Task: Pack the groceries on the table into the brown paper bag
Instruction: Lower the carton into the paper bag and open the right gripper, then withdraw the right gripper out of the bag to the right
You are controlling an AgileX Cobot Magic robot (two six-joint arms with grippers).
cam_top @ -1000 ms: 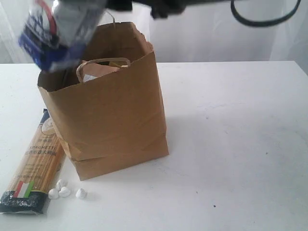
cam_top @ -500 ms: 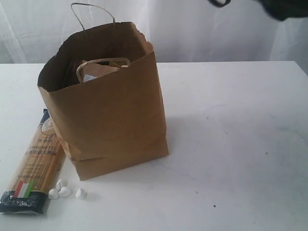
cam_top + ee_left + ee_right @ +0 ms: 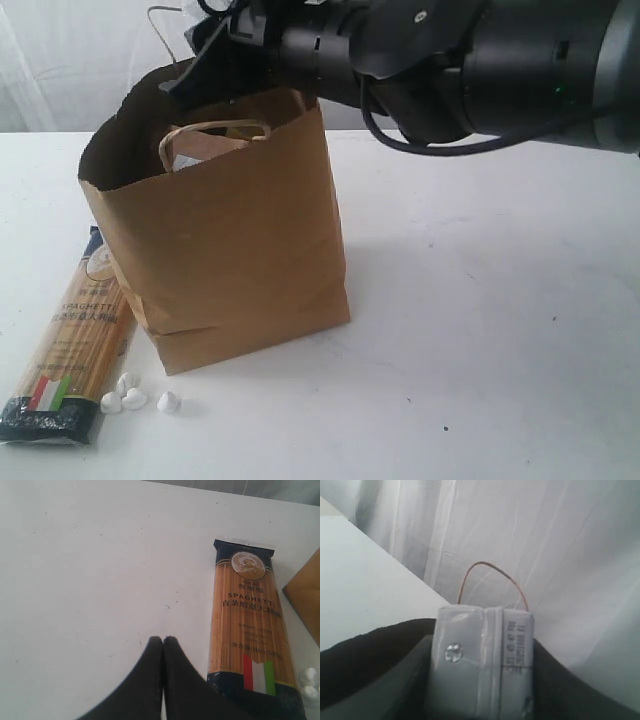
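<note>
Two kinds of grocery lie unpacked on the table: the long spaghetti packet just beside the left gripper, whose jaws are pressed together on nothing, and the small white lumps near that packet's end. The right gripper, jaws partway apart, clamps the small white carton, with the brown paper bag just below it, mouth open and something already showing inside.
</note>
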